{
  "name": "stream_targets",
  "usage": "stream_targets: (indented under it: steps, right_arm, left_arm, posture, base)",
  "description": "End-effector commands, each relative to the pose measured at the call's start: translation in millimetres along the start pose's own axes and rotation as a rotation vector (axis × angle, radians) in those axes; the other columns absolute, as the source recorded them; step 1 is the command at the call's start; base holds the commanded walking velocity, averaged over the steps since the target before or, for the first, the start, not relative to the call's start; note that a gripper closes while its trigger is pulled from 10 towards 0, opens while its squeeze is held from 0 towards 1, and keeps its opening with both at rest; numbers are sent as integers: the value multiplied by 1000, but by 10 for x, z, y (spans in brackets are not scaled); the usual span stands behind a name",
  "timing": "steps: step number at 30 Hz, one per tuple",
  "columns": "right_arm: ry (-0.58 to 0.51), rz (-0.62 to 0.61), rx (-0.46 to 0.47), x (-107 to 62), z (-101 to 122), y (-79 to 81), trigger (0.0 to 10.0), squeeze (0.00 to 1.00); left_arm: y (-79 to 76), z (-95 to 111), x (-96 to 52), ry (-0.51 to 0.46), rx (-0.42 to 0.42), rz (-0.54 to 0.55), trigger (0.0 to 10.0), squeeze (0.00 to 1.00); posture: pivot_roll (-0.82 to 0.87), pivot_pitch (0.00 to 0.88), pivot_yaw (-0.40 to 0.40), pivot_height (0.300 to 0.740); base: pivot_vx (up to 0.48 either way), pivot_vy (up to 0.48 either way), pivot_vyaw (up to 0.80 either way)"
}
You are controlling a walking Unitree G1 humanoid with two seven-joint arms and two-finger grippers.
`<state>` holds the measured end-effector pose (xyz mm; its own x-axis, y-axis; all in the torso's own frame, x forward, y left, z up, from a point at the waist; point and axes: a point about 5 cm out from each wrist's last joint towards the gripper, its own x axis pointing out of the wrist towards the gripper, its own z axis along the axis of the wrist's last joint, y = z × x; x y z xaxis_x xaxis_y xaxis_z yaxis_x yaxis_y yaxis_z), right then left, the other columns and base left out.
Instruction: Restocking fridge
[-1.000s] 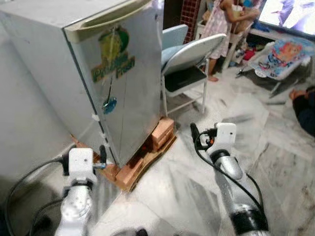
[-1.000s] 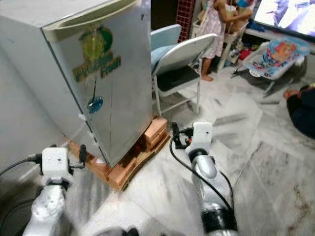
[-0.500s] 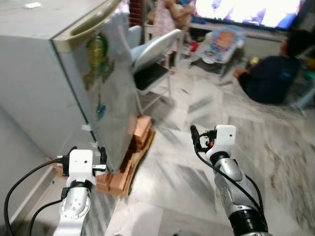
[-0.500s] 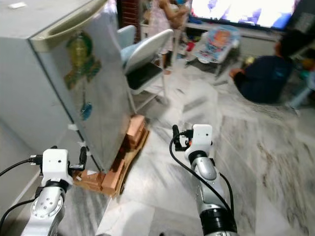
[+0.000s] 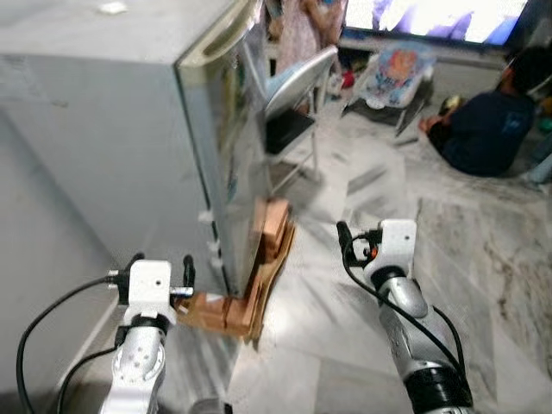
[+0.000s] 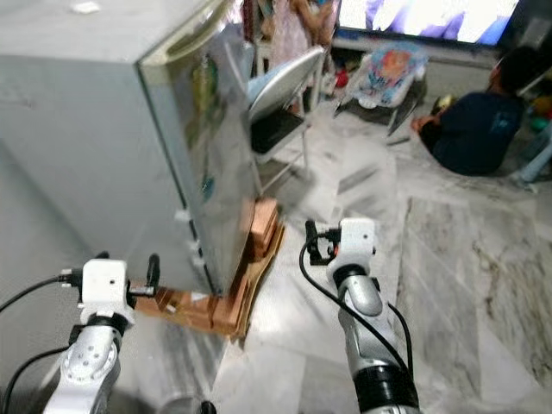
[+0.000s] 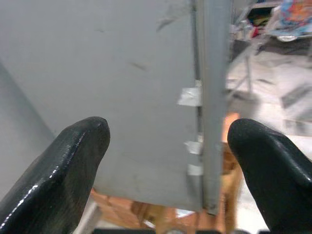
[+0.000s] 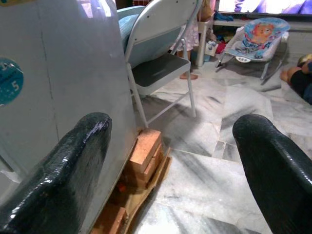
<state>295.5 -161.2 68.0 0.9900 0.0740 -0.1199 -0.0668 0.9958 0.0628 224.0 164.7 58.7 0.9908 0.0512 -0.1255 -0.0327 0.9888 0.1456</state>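
Observation:
A small grey fridge (image 5: 121, 129) stands at the left with its door (image 6: 211, 147) shut, and I see it mostly from its side. It rests on bricks and a wooden pallet (image 5: 269, 246). My left gripper (image 5: 160, 263) is held low near the fridge's bottom corner, open and empty. In the left wrist view its fingers (image 7: 73, 156) frame the seam between door and body. My right gripper (image 5: 366, 237) hangs open over the marble floor to the right of the fridge, nothing between its fingers (image 8: 73, 165).
A grey folding chair (image 5: 297, 90) stands just beyond the fridge door. A baby bouncer (image 5: 397, 69) and a lit screen (image 5: 431, 13) are at the back. One person sits on the floor (image 5: 483, 129) at the right; another stands behind the chair (image 5: 297, 34). A wall (image 5: 43, 276) runs along the left.
The camera has swung, so the fridge now shows more of its side and less of its door. Both arms have swung too, with fingers open.

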Motion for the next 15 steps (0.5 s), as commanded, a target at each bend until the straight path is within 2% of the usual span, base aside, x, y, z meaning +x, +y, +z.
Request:
stream_targets:
  steps: [1, 5, 11, 15]
  right_arm:
    - [-2, -55, -8, -38, 13, -154, 10000, 0]
    - [27, -75, -16, -108, -65, -212, 10000, 0]
    - [24, -51, -22, -91, -65, -149, 10000, 0]
    - [12, -58, -8, -50, -25, -136, 10000, 0]
  left_arm:
    - [-38, 14, -21, -13, -19, -18, 10000, 0]
    - [-13, -5, -47, -16, -18, 11, 10000, 0]
    - [-15, 18, -30, -29, -19, 1, 10000, 0]
    - [-17, 47, -8, -41, -21, -12, 10000, 0]
  posture:
    - [-24, 39, -9, 740]
    - [-11, 41, -36, 740]
    - [-13, 47, -28, 740]
    - [-14, 43, -18, 740]
  base:
    - [0, 0, 0]
    - [0, 0, 0]
    - [0, 0, 0]
    - [288, 0, -109]
